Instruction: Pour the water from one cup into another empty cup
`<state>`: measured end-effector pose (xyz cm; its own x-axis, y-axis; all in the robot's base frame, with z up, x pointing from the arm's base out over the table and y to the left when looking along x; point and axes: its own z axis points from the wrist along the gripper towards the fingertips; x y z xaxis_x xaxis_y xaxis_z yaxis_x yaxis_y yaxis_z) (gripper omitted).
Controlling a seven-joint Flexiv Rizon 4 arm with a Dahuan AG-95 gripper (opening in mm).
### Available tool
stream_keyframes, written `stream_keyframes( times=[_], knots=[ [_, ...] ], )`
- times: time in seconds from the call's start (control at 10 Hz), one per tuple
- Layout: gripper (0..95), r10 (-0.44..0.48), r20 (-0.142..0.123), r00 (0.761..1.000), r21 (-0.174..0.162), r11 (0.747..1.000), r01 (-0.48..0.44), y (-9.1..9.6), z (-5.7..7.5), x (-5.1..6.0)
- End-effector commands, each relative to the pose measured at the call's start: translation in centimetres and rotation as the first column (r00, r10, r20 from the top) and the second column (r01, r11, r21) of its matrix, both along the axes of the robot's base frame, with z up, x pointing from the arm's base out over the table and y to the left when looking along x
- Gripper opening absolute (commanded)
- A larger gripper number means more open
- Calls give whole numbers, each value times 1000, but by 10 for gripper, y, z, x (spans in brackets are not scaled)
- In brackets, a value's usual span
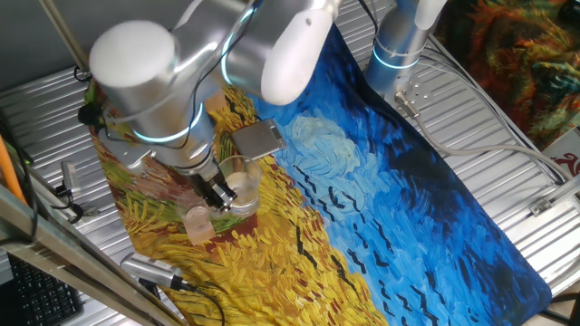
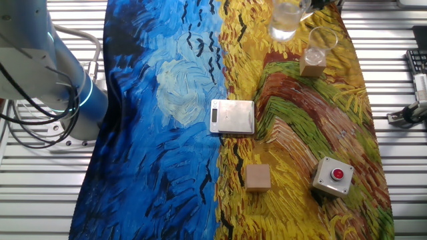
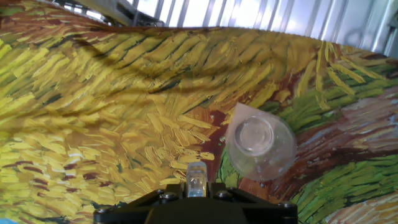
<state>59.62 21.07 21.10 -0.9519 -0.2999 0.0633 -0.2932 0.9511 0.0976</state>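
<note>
In one fixed view the arm [image 1: 181,81] hides only the left part of the clear tumbler [image 1: 237,186], and whether the fingers [image 1: 217,195] touch it cannot be told. In the other fixed view the top edge cuts off the tumbler's [image 2: 287,19] rim. Water is too faint to make out anywhere.

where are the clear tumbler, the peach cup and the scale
clear tumbler [image 2: 285,20]: other fixed view, its side wall
peach cup [image 2: 315,50]: other fixed view, its side wall
scale [image 2: 233,117]: other fixed view, its metal top plate
</note>
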Motion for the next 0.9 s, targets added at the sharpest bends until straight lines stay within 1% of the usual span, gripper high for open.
stream_keyframes(
  times=[0.1, 0.3, 0.5, 0.9],
  knots=[
    [0, 2, -6, 1000, 0, 1000, -2, 2, 1, 3],
    [0, 9, 0, 1000, 7, 1000, -9, 1, 1, 3],
    [0, 20, -3, 1000, 3, 1000, -20, 0, 2, 1],
    [0, 34, 4, 999, 7, 999, -34, -6, 7, -5]
  ],
)
